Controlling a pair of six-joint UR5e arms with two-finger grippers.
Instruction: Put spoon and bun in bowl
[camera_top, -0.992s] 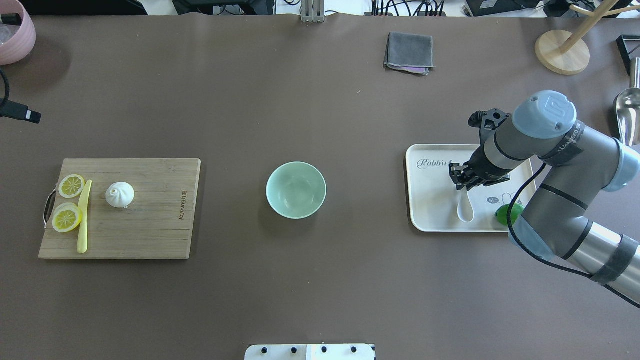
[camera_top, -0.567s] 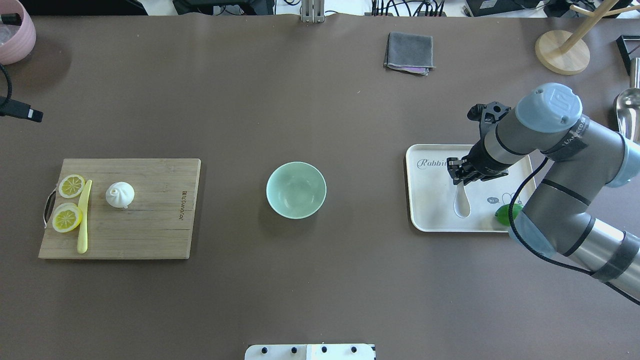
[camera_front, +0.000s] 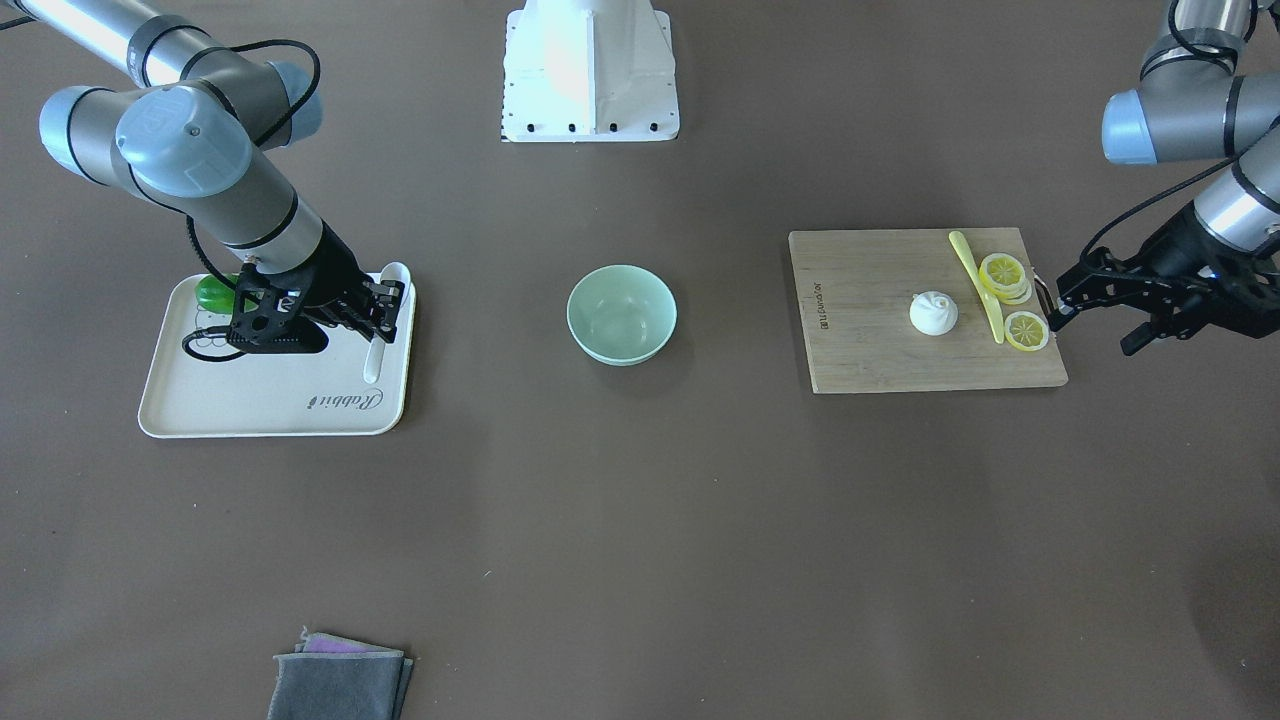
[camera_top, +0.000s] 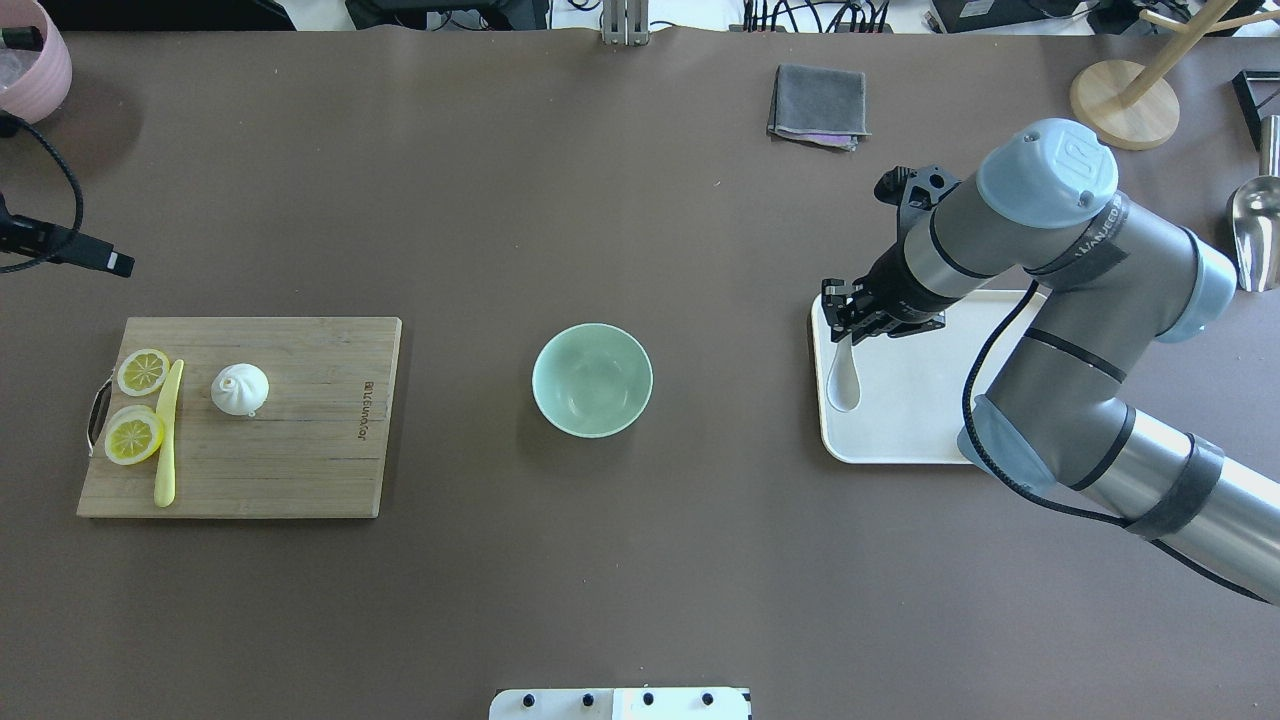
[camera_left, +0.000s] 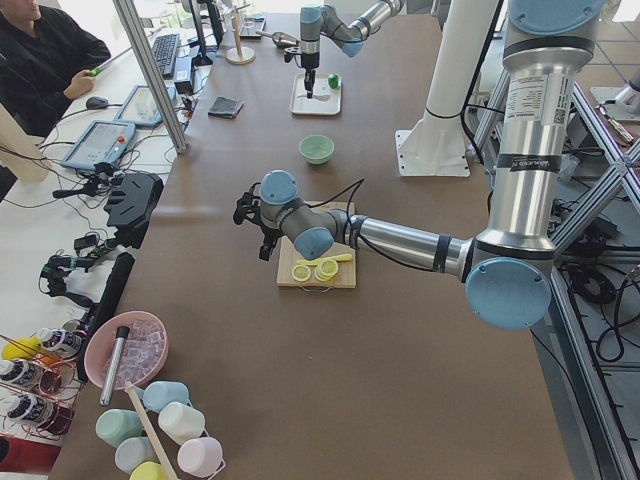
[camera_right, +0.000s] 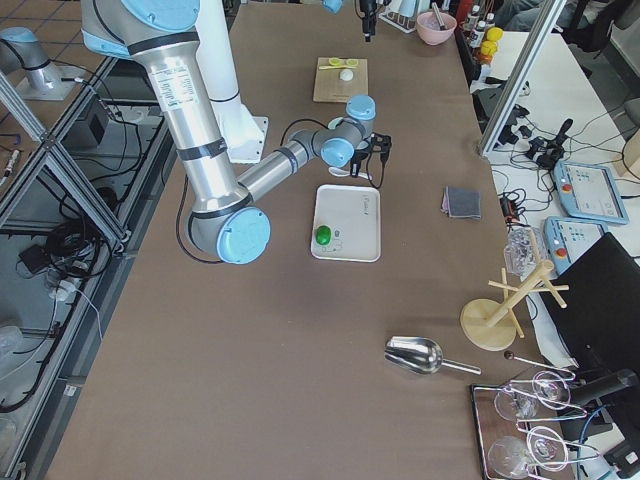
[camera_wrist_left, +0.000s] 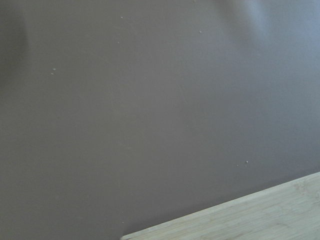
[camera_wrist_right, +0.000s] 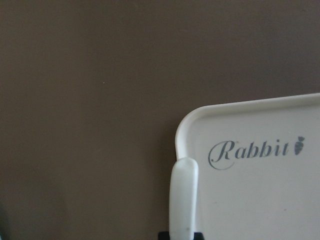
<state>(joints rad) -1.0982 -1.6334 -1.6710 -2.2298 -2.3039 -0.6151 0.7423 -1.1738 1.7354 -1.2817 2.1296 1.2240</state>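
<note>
My right gripper (camera_top: 848, 322) is shut on the handle of the white spoon (camera_top: 843, 384) and holds it above the left edge of the white tray (camera_top: 900, 425). The scoop hangs toward me. The handle tip shows in the right wrist view (camera_wrist_right: 183, 192). The mint-green bowl (camera_top: 592, 380) stands empty at the table's middle, left of the spoon. The white bun (camera_top: 240, 390) sits on the wooden cutting board (camera_top: 300, 450) at the left. My left gripper (camera_front: 1096, 333) is open and empty, hovering just off the board's outer end.
Two lemon slices (camera_top: 135, 436) and a pale yellow knife (camera_top: 168, 432) lie on the board beside the bun. A green object (camera_front: 212, 292) lies on the tray. A grey cloth (camera_top: 818, 105), a wooden stand (camera_top: 1125, 105) and a metal scoop (camera_top: 1255, 225) sit at the far right.
My right gripper has carried the spoon from the tray's middle leftward to its left edge. My left gripper has edged in a little from the left.
</note>
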